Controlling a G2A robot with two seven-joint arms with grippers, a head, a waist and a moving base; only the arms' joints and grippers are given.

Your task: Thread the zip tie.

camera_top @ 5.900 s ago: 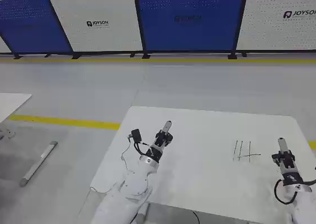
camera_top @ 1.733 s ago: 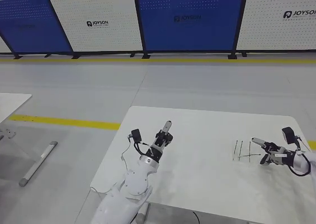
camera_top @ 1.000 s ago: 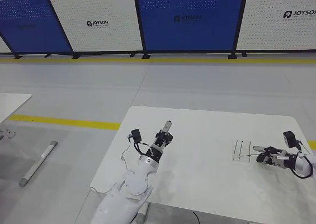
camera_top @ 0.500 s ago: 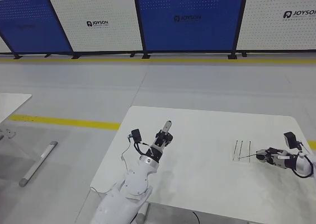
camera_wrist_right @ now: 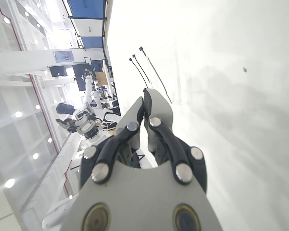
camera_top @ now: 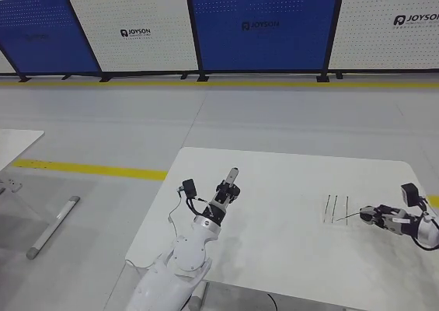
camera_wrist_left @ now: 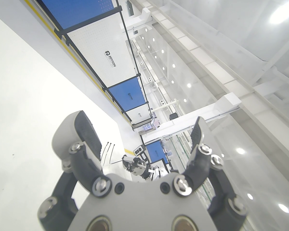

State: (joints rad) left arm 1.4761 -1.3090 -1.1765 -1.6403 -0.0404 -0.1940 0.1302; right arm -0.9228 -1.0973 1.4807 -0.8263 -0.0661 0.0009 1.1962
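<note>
Several thin black zip ties [camera_top: 332, 207] lie side by side on the white table [camera_top: 281, 233], right of its middle. My right gripper [camera_top: 361, 213] is just right of them, low over the table, shut on the end of one zip tie [camera_top: 350, 214] that sticks out toward the others. In the right wrist view the right gripper [camera_wrist_right: 144, 94] has its pads pressed together, with the lying ties [camera_wrist_right: 156, 75] just beyond. My left gripper [camera_top: 231, 176] stands over the table's left part, pointing nearly level and open with nothing in it. The left wrist view has the left gripper [camera_wrist_left: 142, 126] wide apart.
The table's right edge runs close behind the right arm. A second table [camera_top: 1, 148] and a metal tube [camera_top: 52, 227] on the floor are off to the left. Blue and white panels [camera_top: 266, 35] stand across the back.
The right arm swung from the table's front edge to the zip ties, shut on the crosswise one and drew it slightly to the right. The left arm has not moved.
</note>
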